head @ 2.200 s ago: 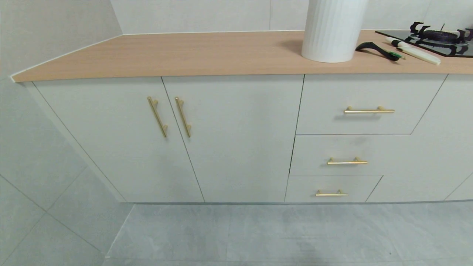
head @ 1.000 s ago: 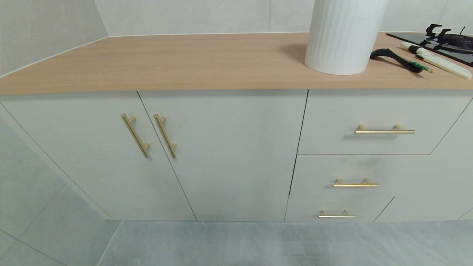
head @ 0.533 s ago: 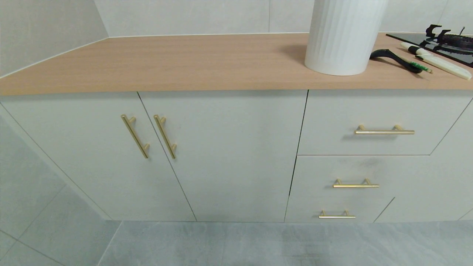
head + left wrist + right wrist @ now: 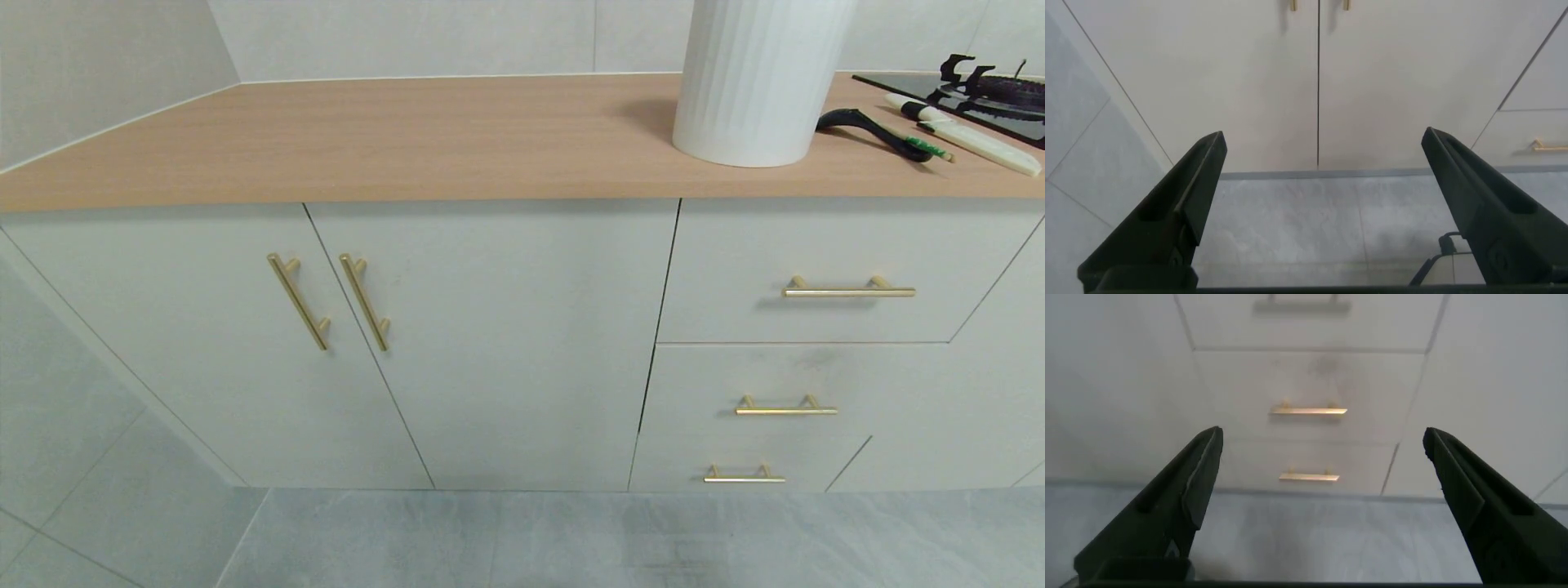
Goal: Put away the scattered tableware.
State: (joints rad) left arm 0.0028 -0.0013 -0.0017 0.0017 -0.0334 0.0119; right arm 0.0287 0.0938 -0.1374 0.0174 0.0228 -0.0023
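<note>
A: On the right end of the light wooden countertop (image 4: 408, 139), what lies loose?

B: A black curved-handled utensil with a green tip (image 4: 878, 131) and a long cream-coloured utensil with a black band (image 4: 967, 135). They lie flat, side by side, between the tall white ribbed container (image 4: 759, 90) and the black gas hob (image 4: 992, 86).

A: Why would they belong elsewhere?

B: They sit just beside the hob, where they would be in the way. I judge the upright container to be their likely home, though its top is cut off, so I cannot confirm it.

A: And the grippers?

B: The left gripper (image 4: 1327, 212) hangs low before the pale grey cabinet doors (image 4: 1372, 73), its fingers spread wide with nothing between them. The right gripper (image 4: 1323, 506) is likewise spread wide and empty. It faces the pale drawer fronts with slim brass handles (image 4: 1308, 412).

A: Why so low?

B: My guess is a parked carrying pose. Neither touches anything, and each would have to rise above the counter edge to reach the utensils.
</note>
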